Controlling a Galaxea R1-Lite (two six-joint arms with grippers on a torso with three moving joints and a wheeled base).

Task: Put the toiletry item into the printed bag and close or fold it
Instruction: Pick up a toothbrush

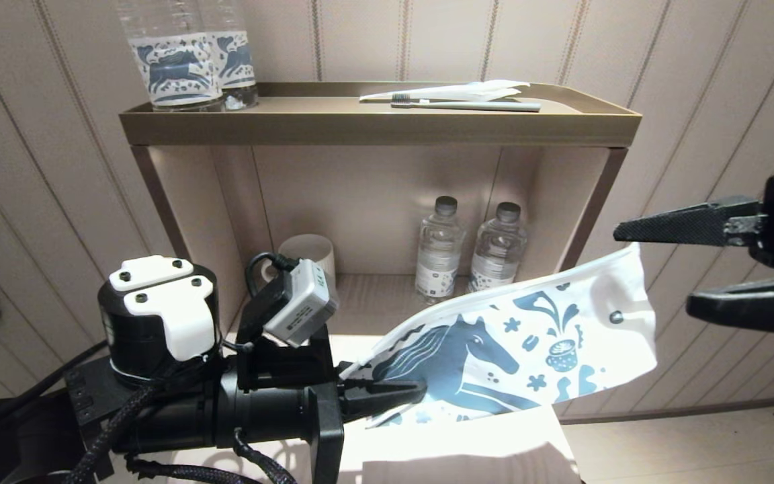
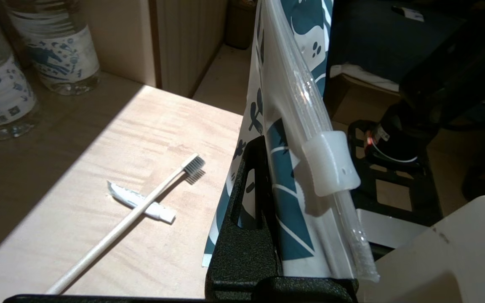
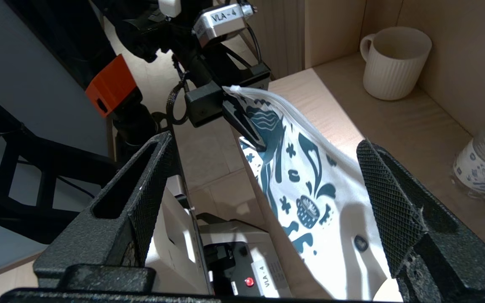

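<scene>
While gripped, printed bag (image 1: 514, 336) slanting upward

"VLA - 4" stands on the grey camera box (image 3: 221, 20) mounted on the left arm, and "VLA - 4" again on a white label (image 3: 266, 275) beside a red light lower down.

Head view — high, facing forward and down at the shelf unit (image 1: 380, 124), the left arm entering low, the right at mid-height. Left wrist view — close behind the left gripper (image 2: 267, 235), facing along the printed bag (image 2: 293, 181) across the wooden surface (image 2: 112, 139). Right wrist view — behind the right gripper (image 3: 267, 198), facing back toward the left gripper. All three share the printed bag.
</scene>
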